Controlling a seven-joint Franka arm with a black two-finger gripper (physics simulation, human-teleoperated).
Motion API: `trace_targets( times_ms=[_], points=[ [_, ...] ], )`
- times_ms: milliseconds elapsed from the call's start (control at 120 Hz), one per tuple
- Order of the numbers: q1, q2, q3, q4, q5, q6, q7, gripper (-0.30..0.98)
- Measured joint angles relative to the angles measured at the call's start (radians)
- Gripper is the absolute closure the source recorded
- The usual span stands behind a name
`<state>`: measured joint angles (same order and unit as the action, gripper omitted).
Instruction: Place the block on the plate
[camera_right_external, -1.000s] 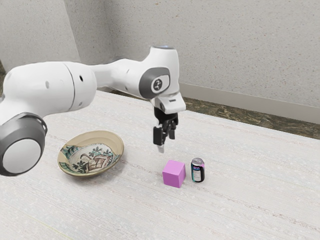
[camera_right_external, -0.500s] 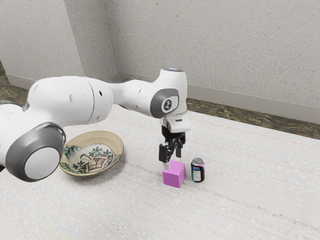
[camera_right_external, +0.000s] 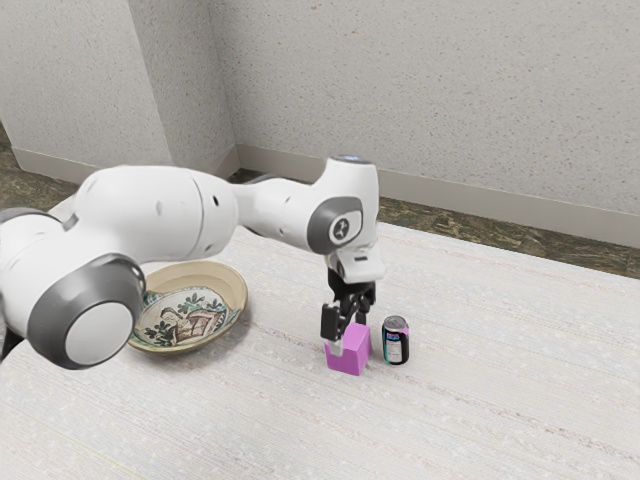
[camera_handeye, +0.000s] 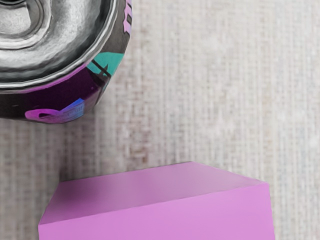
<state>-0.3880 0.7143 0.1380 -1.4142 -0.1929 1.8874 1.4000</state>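
The block (camera_right_external: 347, 360) is resting on the desk (camera_right_external: 490, 400), just beside the upright can (camera_right_external: 396, 343). It is appearing light, stiff and fairly smooth, so two opposite flat sides, taken at mid-height, are likely offering the safest hold. The tool (camera_right_external: 350, 331) is standing wide at the block, its fingers parted and not clamping. The can is leaving limited side clearance. The plate (camera_right_external: 231, 287) is lying well apart, toward the exterior view's left.

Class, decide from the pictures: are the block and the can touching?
Apart: the wrist view shows bare table between the block and the can.
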Motion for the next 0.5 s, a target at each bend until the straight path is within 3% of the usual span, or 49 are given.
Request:
trace_targets(
  times_ms=[92, 408, 500],
  points=[
    [0.0, 0.009, 0.0, 0.0, -0.005, 0.003, 0.004, 0.0],
    [0.003, -0.007, 0.001, -0.001, -0.017, 0.008, 0.007, 0.27],
    [0.007, -0.035, 0.002, -0.006, -0.018, 0.007, 0.008, 0.28]
  ],
)
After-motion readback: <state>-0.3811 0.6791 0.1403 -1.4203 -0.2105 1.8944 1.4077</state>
